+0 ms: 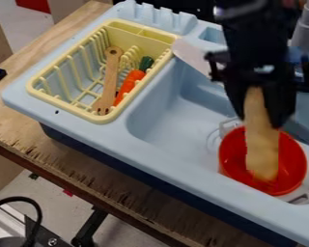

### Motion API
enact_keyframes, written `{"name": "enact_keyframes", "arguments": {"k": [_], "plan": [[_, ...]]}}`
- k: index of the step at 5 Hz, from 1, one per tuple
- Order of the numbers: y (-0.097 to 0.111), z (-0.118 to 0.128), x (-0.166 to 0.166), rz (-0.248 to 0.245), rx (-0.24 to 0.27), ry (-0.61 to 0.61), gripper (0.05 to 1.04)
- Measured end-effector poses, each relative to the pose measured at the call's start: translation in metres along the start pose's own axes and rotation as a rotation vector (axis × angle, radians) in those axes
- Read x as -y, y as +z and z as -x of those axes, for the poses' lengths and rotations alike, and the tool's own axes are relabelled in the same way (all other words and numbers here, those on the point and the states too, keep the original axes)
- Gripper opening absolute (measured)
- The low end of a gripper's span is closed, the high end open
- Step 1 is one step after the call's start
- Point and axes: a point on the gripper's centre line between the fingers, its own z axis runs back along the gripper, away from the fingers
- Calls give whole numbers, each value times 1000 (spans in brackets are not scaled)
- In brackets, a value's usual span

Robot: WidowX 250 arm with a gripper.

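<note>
At the right, over the sink, the black gripper (265,115) points down, shut on the upper part of a long tan object (261,140). That object hangs nearly upright, its lower end within the outline of a red bowl (294,161); whether it touches the bottom I cannot tell. The bowl stands in the light blue sink basin (167,118), with pale handle-like parts beside it.
A yellow drying rack (63,102) to the left holds a wooden slotted utensil (110,77) and an orange toy carrot (129,83) with a green top. A pale flat piece (194,55) lies by the basin's back edge. A grey faucet (306,29) stands behind the arm.
</note>
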Motion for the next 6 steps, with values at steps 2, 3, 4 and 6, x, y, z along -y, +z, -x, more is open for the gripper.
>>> {"name": "enact_keyframes", "arguments": {"k": [2, 3, 4, 6], "plan": [[38, -29, -24, -59, 212, 364, 475], [51, -48, -48, -83, 327, 590, 475], [56, -60, -65, -93, 430, 822, 475], [60, -92, -81, 7, 496, 1092, 475]]}}
